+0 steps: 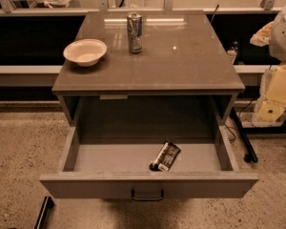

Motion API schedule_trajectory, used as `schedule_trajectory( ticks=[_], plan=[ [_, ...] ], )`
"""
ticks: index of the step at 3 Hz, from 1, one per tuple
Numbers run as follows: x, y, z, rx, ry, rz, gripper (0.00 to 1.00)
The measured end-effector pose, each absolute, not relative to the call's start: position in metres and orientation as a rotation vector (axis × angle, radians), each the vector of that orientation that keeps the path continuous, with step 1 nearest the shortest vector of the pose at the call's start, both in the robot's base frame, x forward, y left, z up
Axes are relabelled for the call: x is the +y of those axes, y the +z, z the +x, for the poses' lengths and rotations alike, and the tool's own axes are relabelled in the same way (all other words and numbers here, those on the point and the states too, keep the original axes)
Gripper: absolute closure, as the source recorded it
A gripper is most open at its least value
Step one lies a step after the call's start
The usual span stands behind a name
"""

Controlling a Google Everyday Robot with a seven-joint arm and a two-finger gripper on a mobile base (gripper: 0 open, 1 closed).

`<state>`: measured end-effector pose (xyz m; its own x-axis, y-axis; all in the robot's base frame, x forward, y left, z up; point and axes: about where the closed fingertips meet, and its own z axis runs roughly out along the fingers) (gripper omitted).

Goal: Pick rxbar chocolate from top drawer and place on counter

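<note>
The rxbar chocolate [165, 156], a flat black wrapper with pale print, lies slanted on the floor of the top drawer [109, 159], near its front and slightly right of centre. The drawer is pulled fully open, and its dark pull handle [147, 195] faces me. The counter [181, 63] is the glossy grey-brown cabinet top above it. My arm hangs at the right edge of the view. My gripper [270, 109] is at the arm's lower end, to the right of the cabinet, higher than the drawer opening and well away from the bar.
A silver-blue drink can [134, 32] stands at the back centre of the counter. A pale bowl [85, 51] sits at its left. A dark cart leg with a wheel [249, 154] stands on the speckled floor right of the drawer. A dark bar [44, 213] lies at lower left.
</note>
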<state>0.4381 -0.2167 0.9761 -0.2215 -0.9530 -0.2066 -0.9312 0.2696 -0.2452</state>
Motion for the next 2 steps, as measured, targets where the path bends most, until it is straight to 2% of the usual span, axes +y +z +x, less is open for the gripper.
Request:
schedule_trajectory(
  ticks=[2],
  plan=[
    [-0.2127,0.9724,0.443,2.216,-0.106,-1.756,0.0]
  ],
)
